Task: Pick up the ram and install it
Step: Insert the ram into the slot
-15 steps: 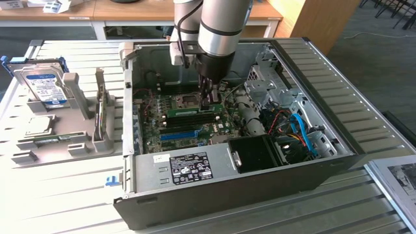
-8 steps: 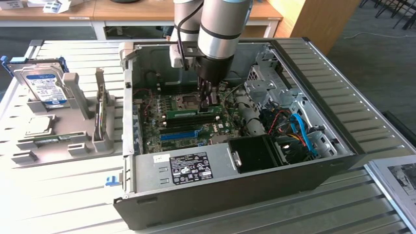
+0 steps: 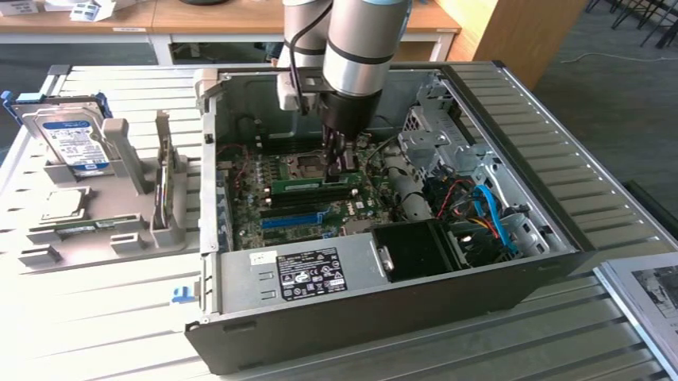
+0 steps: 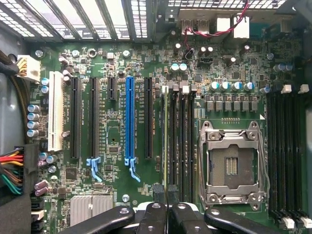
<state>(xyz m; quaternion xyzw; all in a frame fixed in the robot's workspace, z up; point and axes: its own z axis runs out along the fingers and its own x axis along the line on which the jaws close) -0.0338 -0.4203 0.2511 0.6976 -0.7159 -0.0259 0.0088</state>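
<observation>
Ram [image 3: 298,184] matt circuit board; case [image 3: 371,317] matt black metal.

power supply label [image 3: 310,272], hard drive label [image 3: 82,147], illegible

Ram [image 4: 165,136] edge-on, possibly; fingers [image 4: 152,220] cropped.

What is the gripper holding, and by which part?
Cannot be told: the shut gripper sits at one end of the long thin green ram stick, upright on the green motherboard.
</observation>
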